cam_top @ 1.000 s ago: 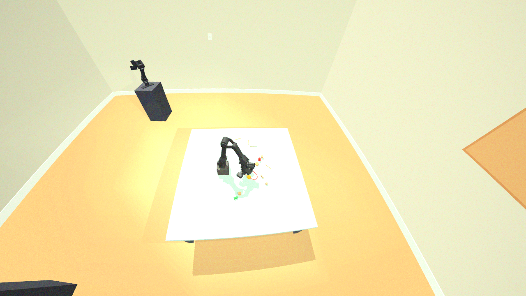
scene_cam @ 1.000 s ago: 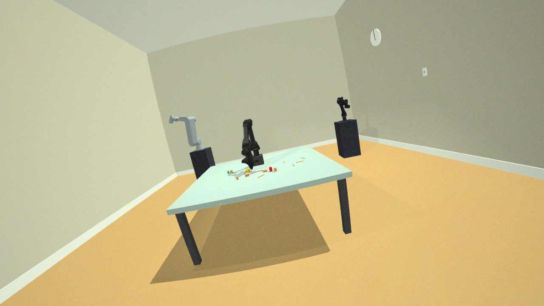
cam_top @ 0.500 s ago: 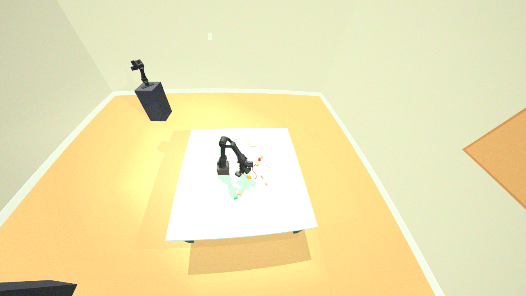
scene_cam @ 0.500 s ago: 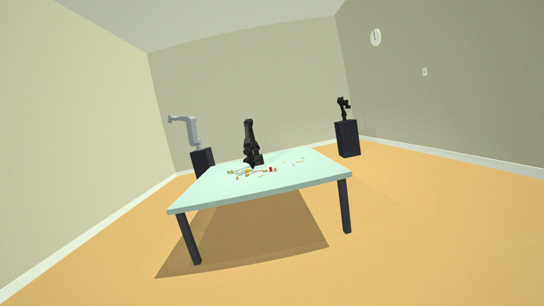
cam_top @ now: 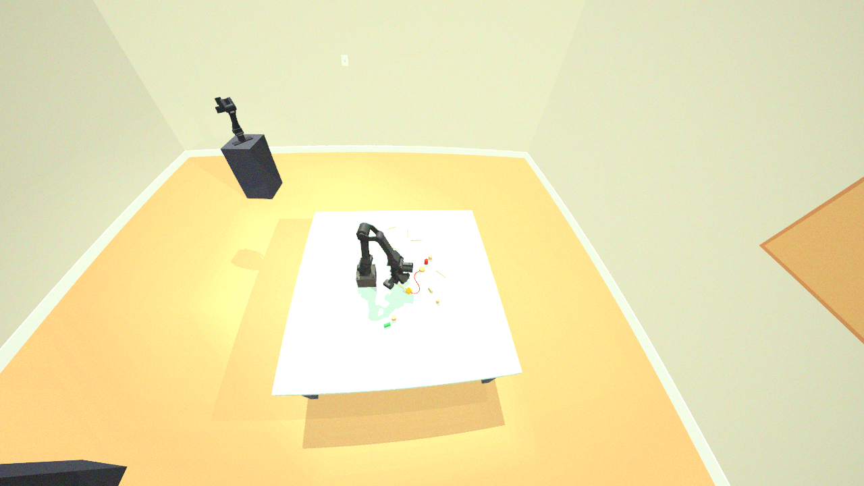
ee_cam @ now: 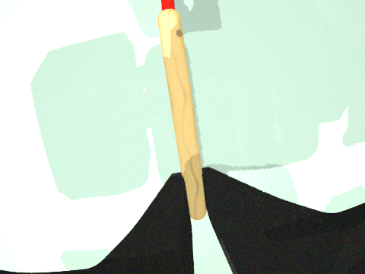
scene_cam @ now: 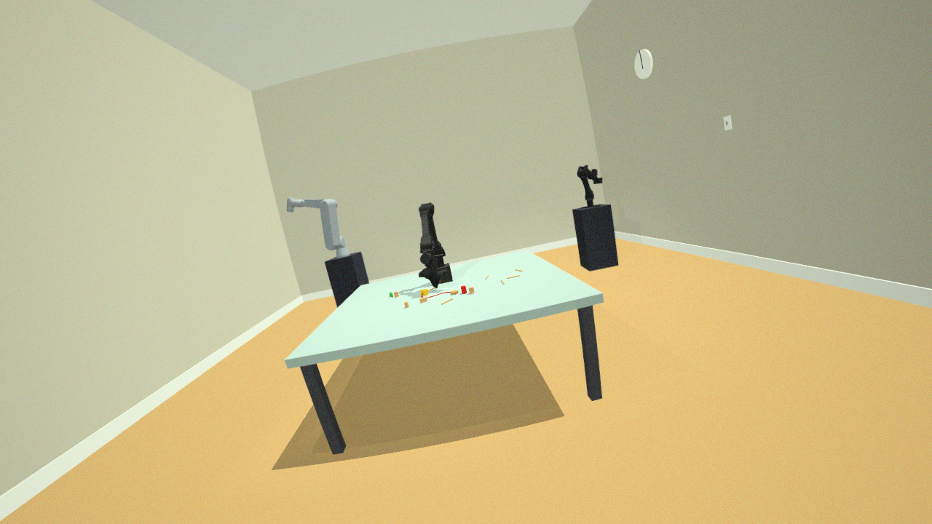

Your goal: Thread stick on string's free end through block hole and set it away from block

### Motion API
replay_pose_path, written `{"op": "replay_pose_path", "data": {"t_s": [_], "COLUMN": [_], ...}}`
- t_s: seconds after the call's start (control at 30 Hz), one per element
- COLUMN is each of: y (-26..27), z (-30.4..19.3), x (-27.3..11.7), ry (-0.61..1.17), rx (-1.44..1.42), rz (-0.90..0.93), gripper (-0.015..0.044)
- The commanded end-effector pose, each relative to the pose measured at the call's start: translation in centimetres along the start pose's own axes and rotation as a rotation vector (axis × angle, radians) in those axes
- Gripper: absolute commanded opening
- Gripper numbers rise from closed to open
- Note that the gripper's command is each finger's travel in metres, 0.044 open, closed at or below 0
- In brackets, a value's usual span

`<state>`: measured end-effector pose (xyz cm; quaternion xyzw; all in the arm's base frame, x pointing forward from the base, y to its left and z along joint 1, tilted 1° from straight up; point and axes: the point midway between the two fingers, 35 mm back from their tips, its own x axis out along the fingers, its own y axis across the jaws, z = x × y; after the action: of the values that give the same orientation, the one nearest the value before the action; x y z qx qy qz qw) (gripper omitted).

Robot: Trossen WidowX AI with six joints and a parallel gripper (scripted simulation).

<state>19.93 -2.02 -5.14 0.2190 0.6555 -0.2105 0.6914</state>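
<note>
My gripper (cam_top: 397,283) (scene_cam: 435,287) (ee_cam: 191,180) is shut on the near end of the wooden stick (ee_cam: 182,103) (cam_top: 401,285), low over the table. The red string (ee_cam: 167,4) (cam_top: 419,289) (scene_cam: 440,295) leaves the stick's far end and runs out of the wrist view's top edge. The yellow block (cam_top: 408,290) (scene_cam: 424,292) stands on the table beyond the stick, outside the wrist view. The string also shows on the block's other side, curving to the round wooden button (cam_top: 422,268) (scene_cam: 453,292). The inside of the hole is hidden.
A red cylinder (cam_top: 426,261) (scene_cam: 463,289) and a small wooden piece (cam_top: 430,258) (scene_cam: 472,290) stand near the button. A loose stick (cam_top: 441,273) (scene_cam: 447,301) lies beyond it. A green cylinder (cam_top: 387,325) (scene_cam: 391,294) lies farther off. Several loose sticks lie across the table.
</note>
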Motion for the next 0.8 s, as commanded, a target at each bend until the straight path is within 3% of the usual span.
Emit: {"op": "replay_pose_path", "data": {"t_s": [0.0, 0.77], "y": [0.0, 0.1], "z": [-0.5, -3.6], "x": [0.0, 1.0], "ry": [-0.004, -0.003], "rx": [0.005, -0.001], "rz": [0.000, -0.009], "gripper": [0.0000, 0.0000]}}
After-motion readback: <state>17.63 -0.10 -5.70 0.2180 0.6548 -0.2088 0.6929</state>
